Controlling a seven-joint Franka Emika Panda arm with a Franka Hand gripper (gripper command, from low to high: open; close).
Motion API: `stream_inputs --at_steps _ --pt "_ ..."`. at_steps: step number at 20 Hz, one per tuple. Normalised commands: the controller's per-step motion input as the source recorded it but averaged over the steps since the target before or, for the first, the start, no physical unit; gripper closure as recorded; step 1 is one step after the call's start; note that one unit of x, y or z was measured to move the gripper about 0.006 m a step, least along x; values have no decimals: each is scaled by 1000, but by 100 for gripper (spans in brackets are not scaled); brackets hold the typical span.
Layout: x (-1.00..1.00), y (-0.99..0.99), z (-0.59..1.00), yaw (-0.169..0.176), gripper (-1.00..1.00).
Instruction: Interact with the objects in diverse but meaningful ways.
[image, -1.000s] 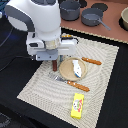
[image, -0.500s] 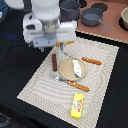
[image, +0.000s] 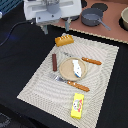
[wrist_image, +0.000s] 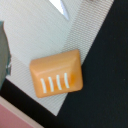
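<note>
The claw is wide open: in the exterior view the white arm (image: 52, 11) shows at the upper edge, its fingers below it, while the wrist view shows one finger at its left edge.

The landmark is the round plate (image: 65, 70) near the middle of the striped mat (image: 37, 82). The fish (image: 76, 67) lies on the plate. The sausage (image: 54, 62) lies just beside the plate on the exterior view's left, on the mat. The loaf (image: 64, 40) sits beyond the plate, near the mat's far edge and below the arm; in the wrist view the loaf (wrist_image: 56, 73) rests near a corner of the mat, its white score marks facing up, with dark table (wrist_image: 110, 80) next to it. The carton (image: 77, 105) lies well apart from the plate, toward the mat's near edge. An orange-handled knife (image: 91, 61) lies just beside the plate on the exterior view's right, and a fork (image: 75, 85) between plate and carton. A grey pot (image: 92, 17) stands far beyond the plate, off the mat.
</note>
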Motion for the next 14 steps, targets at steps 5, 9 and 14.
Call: stream_inputs --at_steps 5,9,14 --pt "950 -153 482 -87 -100" --pt "954 -168 378 -72 -100" --pt "931 -183 115 -54 -100"
